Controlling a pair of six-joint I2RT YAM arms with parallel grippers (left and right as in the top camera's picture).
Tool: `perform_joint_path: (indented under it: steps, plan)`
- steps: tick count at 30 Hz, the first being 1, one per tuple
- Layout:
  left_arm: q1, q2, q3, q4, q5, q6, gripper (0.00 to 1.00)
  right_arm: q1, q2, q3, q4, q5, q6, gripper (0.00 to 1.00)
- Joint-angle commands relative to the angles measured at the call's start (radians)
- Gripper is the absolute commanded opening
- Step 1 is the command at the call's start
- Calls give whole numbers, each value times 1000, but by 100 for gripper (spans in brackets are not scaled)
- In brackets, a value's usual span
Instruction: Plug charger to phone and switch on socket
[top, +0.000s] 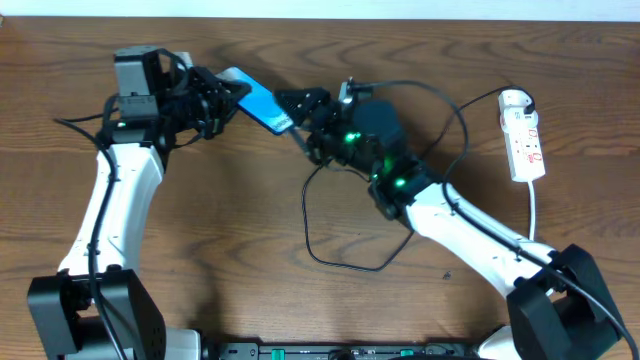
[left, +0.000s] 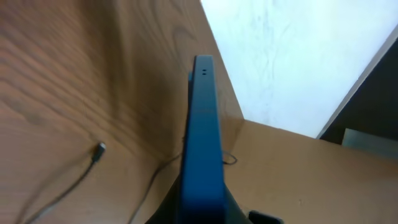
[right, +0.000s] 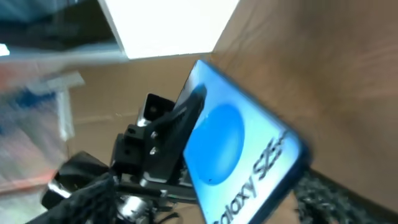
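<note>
Left hand (top: 232, 97) pinches the slim black-framed, blue-screened phone (top: 258, 102) above the brown wooden table (top: 220, 220), seen overhead; my right hand (top: 302, 112) sits by its free end, grip unreadable. Left wrist: the thin black charger cable's tip (left: 99, 149) lies loose on the table. Right wrist: phone (right: 236, 149) close. I judge plugging in hand; next I must fetch that tip.

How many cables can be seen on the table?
2. The black charger loops across the table's middle, partly under the right arm; the white cord runs from the socket at the right edge. Others may be hidden.
</note>
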Motion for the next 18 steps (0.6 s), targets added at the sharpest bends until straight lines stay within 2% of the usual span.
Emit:
perform_joint_path:
  steps: [1,6,11,18]
  plan:
    - [58,-16,22,8,81,132,7,-58,-25,8,-14,-113,-297,92]
    - [145,-16,22,8,253,191,7,-132,-25,8,-209,-158,-477,96]
    - [210,-16,22,8,381,193,8,-153,-25,8,-414,-103,-607,87]
    - [234,-16,22,7,444,171,7,-148,-25,52,-611,-18,-692,77]
